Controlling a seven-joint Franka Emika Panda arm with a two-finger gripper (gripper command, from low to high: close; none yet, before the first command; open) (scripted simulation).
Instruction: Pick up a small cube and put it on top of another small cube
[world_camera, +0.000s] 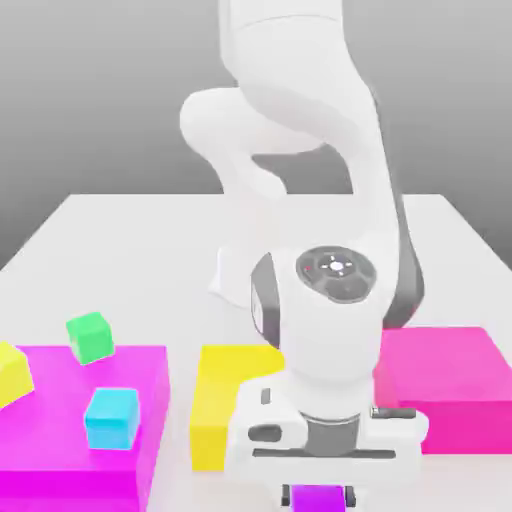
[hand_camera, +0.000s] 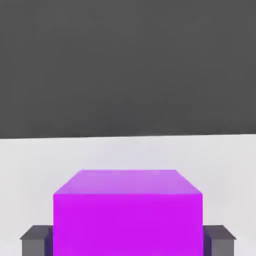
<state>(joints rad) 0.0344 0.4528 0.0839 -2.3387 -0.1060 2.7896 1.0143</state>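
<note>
The white robot arm (world_camera: 300, 190) is bending low over the near edge of the pale tabletop (world_camera: 150, 230), its wrist pointing straight down. The pincer (world_camera: 318, 497) is pinching a small purple cube (world_camera: 320, 497), with one dark finger pressing on each of two opposite sides. In the hand view the same purple cube (hand_camera: 128, 215) is sitting squarely between the grey fingertips (hand_camera: 36, 240), which are touching its flanks, and its top face is showing flat and level. Whether the cube is resting on the tabletop or hanging just above it, the pictures are not telling.

On the exterior view's left a wide magenta block (world_camera: 90, 420) is lying on the tabletop. A small cyan cube (world_camera: 111, 418) is sitting on top of it, and a small green cube (world_camera: 90, 337) is standing tilted at its far edge. A small yellow cube (world_camera: 12, 374) is leaning at the far left of that block. Just beside the arm, a yellow block (world_camera: 222, 400) is lying between the magenta block and the wrist. On the exterior view's right another magenta block (world_camera: 450, 385) is resting on the tabletop, partly behind the arm.
</note>
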